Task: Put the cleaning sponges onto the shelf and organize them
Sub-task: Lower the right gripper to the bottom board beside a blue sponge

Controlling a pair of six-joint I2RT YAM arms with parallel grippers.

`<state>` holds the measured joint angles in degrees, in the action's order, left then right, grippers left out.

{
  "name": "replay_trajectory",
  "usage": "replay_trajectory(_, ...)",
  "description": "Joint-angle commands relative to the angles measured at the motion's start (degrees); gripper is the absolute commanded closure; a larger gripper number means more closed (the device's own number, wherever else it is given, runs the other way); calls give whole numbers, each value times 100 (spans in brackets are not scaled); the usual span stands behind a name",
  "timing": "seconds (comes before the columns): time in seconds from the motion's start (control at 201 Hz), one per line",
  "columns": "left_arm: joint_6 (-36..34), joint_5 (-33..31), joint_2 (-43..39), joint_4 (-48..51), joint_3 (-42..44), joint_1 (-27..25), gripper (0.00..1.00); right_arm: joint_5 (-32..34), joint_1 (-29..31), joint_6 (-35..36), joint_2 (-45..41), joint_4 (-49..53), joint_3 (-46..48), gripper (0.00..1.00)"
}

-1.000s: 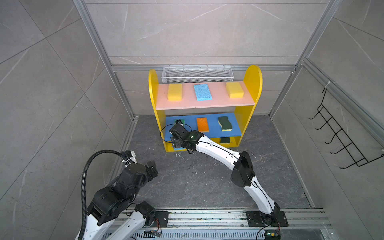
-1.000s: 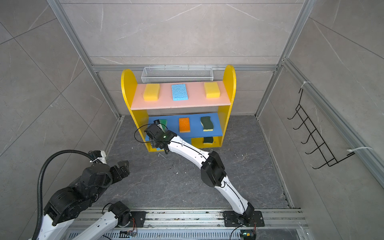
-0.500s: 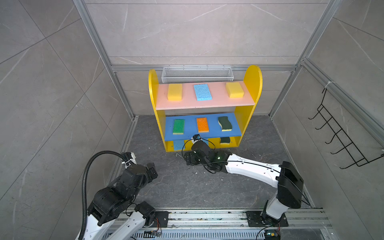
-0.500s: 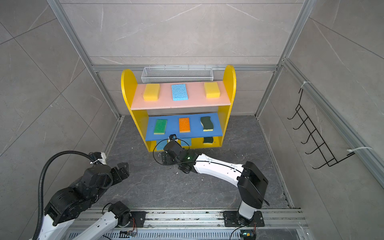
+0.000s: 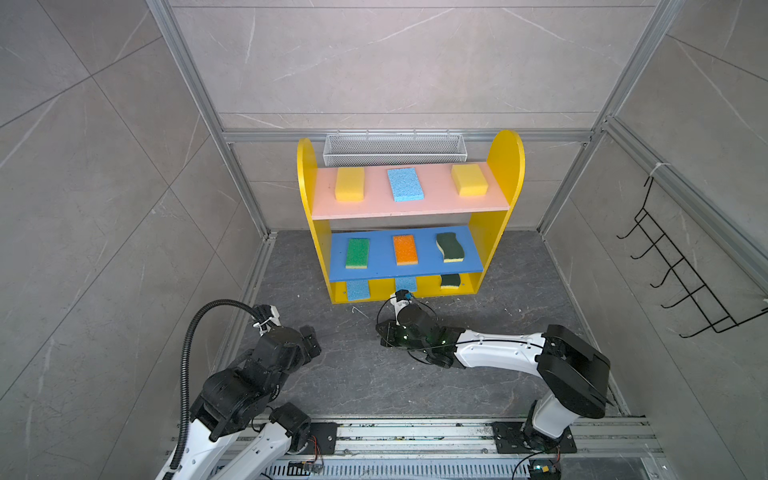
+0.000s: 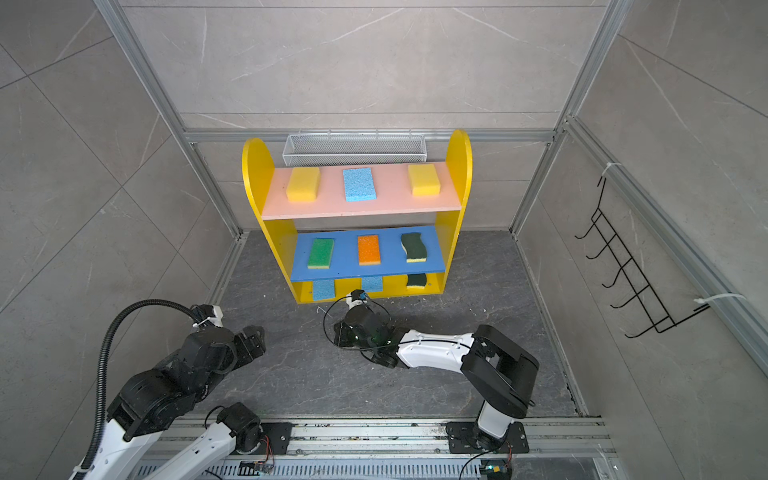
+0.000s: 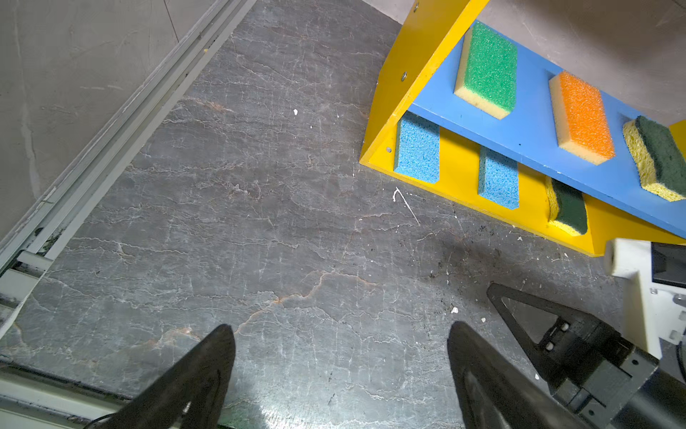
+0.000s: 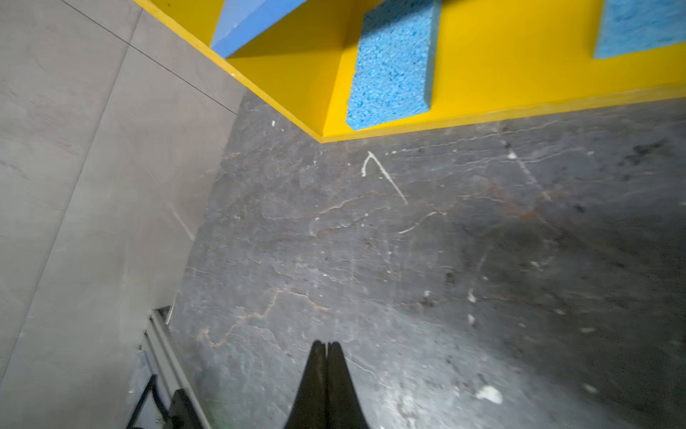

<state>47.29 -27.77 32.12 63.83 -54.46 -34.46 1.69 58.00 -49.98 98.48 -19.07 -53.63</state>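
The right gripper (image 8: 326, 347) is hovering over the tabletop (image 8: 408, 260), jaws pressed together (nothing between them); the left gripper (image 7: 339, 330) is hanging spread apart.

Nine sponges (image 5: 405, 184), flat, three rows of three, on yellow shelf (image 5: 505, 154)

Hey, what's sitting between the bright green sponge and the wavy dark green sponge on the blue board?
The orange sponge lies there, touching neither neighbour; both top views show it.
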Motion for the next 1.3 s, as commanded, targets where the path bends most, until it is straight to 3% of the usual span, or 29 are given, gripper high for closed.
replay_trajectory(0.0,71,173,-4,-208,86,19,8,-282,1,-333,408,-896,-22,100)
replay_trajectory(0.722,-46,-201,48,-73,-35,23,8,-615,-5,-733,1987,-1646,-859,100)
replay_trajectory(1.3,-19,-404,145,-55,-7,23,7,-295,-182,-1255,2702,-2098,-1258,100)
